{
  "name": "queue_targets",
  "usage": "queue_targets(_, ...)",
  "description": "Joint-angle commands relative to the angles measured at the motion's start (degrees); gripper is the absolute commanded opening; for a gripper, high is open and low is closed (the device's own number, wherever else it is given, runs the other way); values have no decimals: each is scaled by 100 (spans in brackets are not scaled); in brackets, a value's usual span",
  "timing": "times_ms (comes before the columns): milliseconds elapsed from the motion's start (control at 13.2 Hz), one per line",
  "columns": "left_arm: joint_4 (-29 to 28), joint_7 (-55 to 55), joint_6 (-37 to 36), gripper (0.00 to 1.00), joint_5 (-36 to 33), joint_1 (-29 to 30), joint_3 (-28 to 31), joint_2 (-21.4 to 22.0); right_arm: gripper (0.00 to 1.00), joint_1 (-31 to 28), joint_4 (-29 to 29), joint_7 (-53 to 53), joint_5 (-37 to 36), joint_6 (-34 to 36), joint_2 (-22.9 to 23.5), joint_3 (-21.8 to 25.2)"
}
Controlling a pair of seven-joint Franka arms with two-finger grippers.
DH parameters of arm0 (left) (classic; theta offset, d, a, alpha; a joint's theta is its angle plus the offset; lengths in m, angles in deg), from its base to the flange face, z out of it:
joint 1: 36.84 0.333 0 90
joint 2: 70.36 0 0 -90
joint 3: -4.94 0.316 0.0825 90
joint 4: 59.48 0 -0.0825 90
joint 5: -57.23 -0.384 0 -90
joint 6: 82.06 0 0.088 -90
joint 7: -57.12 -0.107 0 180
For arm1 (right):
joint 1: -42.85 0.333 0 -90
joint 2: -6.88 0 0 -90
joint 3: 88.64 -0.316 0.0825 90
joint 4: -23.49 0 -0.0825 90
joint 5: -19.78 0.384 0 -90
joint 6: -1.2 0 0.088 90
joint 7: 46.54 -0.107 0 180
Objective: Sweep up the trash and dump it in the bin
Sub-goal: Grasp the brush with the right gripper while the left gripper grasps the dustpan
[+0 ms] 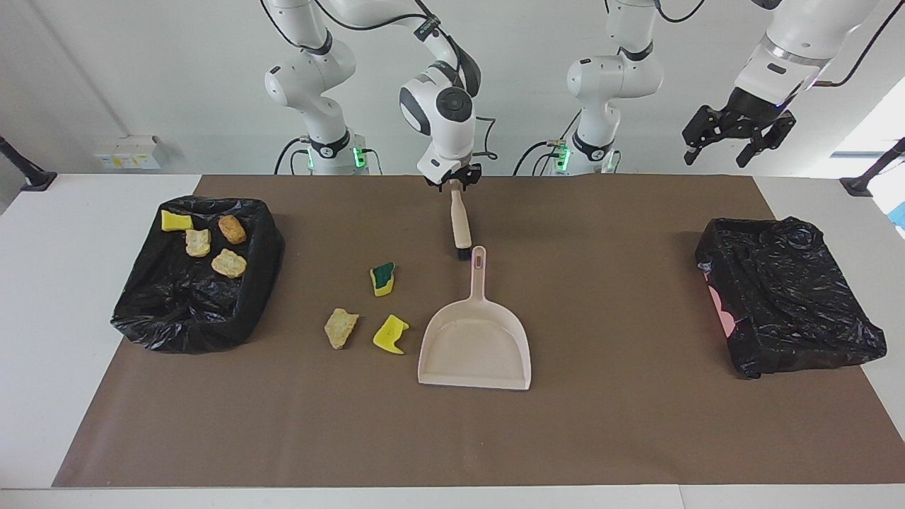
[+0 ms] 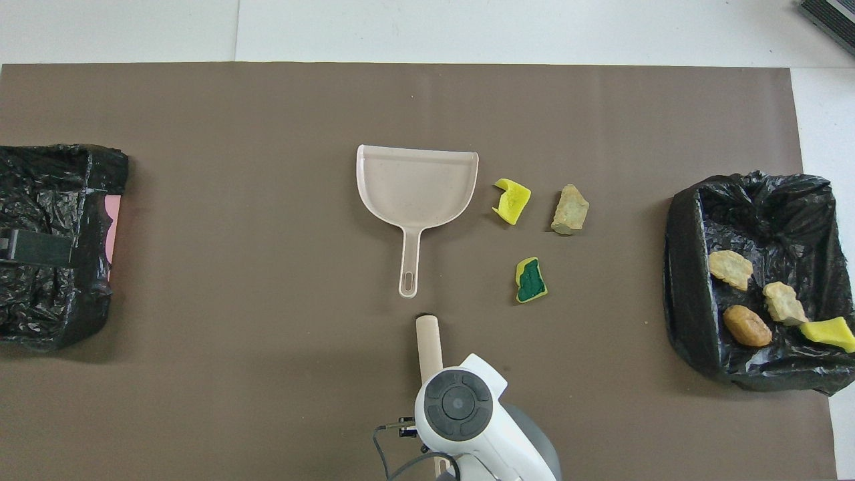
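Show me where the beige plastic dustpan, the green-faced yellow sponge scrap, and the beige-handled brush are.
Beige plastic dustpan (image 1: 475, 346): facing view, on the bare pan floor.
Green-faced yellow sponge scrap (image 2: 531, 280): overhead view, on its dark green face.
Beige-handled brush (image 1: 460, 223): facing view, mid-handle, below the right end effector (image 1: 453, 181).

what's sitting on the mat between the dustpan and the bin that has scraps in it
Three scraps: a yellow sponge piece, a tan foam chunk and a green-faced sponge piece, clearest in the overhead view.

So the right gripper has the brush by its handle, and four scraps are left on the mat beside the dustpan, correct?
Not four: the facing view shows three scraps left on the mat beside the dustpan. The right gripper does hold the brush by its handle.
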Motion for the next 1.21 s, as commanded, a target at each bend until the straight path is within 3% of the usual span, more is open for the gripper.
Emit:
queue_targets(0,76,-49,-138,100,-103,-43,-37,-23,0,41,75,135,148,-153,-46,16)
queue_targets(228,32,-41,290,100,-68,-148,-72,-58,0,41,13,56,210,-74,-46,16)
queue_targets(455,-108,12,730,100,-68,-649,-63,-233,0,-125,-188,56,218,231,-186,42)
queue_targets(835,-144,758,1872,100,-68,-1343,-72,-901,0,-1047,-391,196,17,1059,-485,87)
queue_targets(1138,-118,1285,2496,100,-50,-2010,-63,-1550,0,-1794,-506,494,-896,1104,-389,78)
